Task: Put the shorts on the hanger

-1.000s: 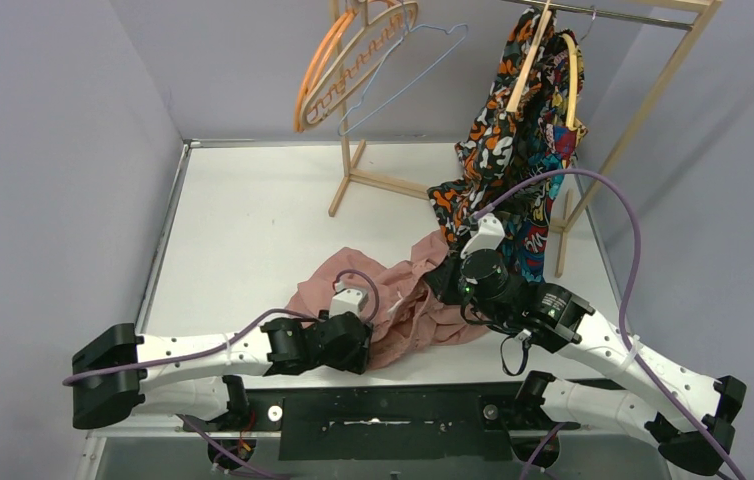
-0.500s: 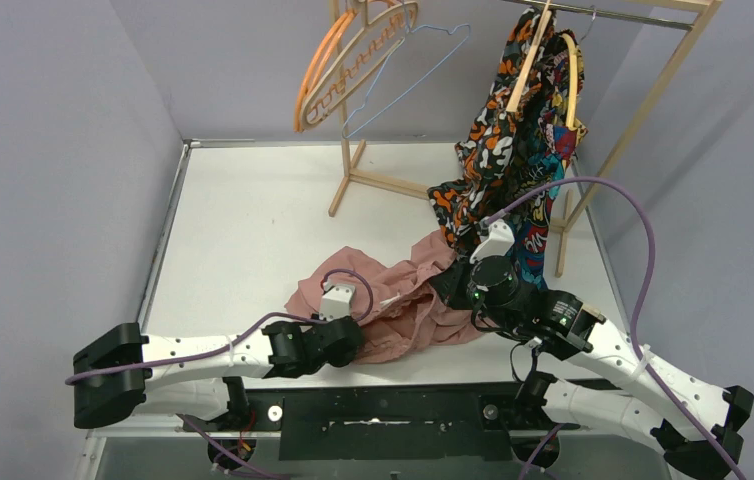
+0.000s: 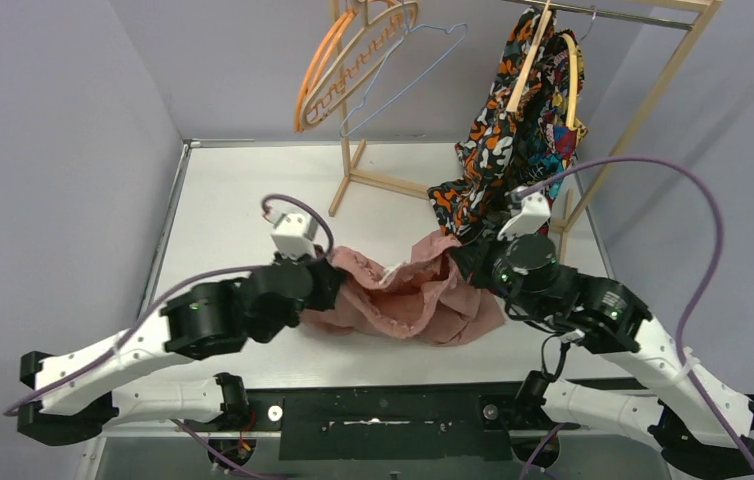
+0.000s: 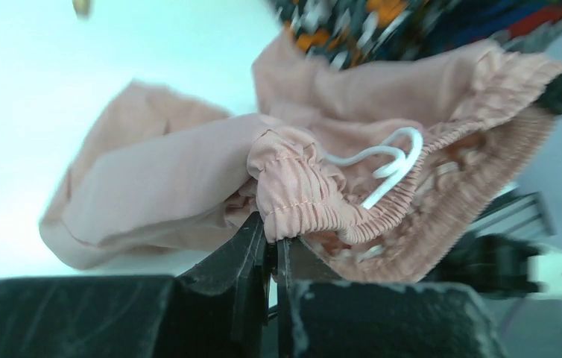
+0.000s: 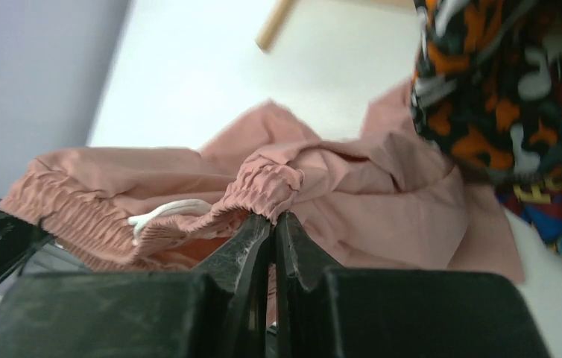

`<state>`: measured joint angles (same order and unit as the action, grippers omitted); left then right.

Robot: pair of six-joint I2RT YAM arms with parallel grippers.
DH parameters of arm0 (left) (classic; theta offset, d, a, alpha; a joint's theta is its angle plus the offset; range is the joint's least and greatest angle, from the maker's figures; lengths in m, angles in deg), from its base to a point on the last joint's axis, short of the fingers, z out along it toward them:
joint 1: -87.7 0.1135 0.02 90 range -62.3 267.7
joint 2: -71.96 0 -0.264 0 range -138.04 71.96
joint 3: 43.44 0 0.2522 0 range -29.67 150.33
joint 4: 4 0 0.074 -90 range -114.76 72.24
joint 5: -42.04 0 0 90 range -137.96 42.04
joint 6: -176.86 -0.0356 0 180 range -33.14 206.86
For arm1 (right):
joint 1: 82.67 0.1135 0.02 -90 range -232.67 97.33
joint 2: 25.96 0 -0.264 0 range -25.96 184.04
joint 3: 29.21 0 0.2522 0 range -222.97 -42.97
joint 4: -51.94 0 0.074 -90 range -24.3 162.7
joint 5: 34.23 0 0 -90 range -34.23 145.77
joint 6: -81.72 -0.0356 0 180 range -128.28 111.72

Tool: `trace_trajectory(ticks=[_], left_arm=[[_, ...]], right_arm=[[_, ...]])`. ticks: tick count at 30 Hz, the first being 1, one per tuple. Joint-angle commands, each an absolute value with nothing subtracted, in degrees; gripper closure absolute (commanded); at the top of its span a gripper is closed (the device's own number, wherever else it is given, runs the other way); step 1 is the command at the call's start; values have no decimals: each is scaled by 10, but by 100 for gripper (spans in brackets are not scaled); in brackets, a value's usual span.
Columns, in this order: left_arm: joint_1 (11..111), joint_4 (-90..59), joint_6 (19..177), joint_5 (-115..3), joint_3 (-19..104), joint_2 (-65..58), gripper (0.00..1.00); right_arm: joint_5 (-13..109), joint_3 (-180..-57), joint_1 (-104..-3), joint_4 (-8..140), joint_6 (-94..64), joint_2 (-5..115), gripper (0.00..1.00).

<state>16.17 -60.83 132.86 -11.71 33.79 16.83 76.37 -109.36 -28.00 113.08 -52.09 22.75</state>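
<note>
Near the front of the table (image 3: 243, 200), we have the shorts (image 3: 408, 300) strung between both arms, held partly off the surface. Our left gripper (image 4: 272, 237) is clamped on one side of the gathered waistband (image 5: 263, 183), and our right gripper (image 5: 273, 218) is pinched tight on the other side. We judge this two-point hold is meant to spread the waist wide, so it can be carried to the hanger (image 3: 405, 72). The hanger hangs on the rack (image 3: 345, 175) at the back, well apart from the shorts. The rest of the cloth sags toward the table.

From above we get the layout. The shorts lie between the arms with their right end just beside the patterned garment (image 3: 518, 130), and the blue wire hanger sits next to an orange hanger (image 3: 318, 70) on the rail. That view hides the fingertips under the wrists, so the grip cannot be read there.

The wrist views fill this in. Each shows jaws closed with a fold of elastic nipped at the tips. The white drawstring (image 4: 382, 160) loops loose between the two holds. The left wrist view also catches the right gripper's dark finger at the far end of the waistband. Neither wrist view shows the hanger.
</note>
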Motion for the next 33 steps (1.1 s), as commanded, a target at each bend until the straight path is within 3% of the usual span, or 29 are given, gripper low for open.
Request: trace_trajectory(ticks=[1,6,11,17,22,25,30,33], left_arm=[[163,-690,1258,-64,534,173,100],[163,-747,1204,-115,766,103,100],[163,-787,1178,-149,844,46,100],[184,-756,1188,-160,669,42,100],[344,-650,1192,-376,465,58,100],[394,-590,1196,-449,370,62,100],[415,-530,1202,-483,298,33,99],[416,-504,1218,-490,273,16,92]], right_arm=[[779,-1258,-284,1153,-441,256,100],[724,-1454,-284,1190,-418,294,100],[723,-1450,-284,1184,-437,286,100],[752,-1273,-284,1194,-499,259,100],[764,-1133,-284,1183,-539,242,100],[771,-1071,-285,1168,-550,233,100],[763,-1014,-284,1135,-561,232,100],[760,-986,-285,1110,-572,230,100]])
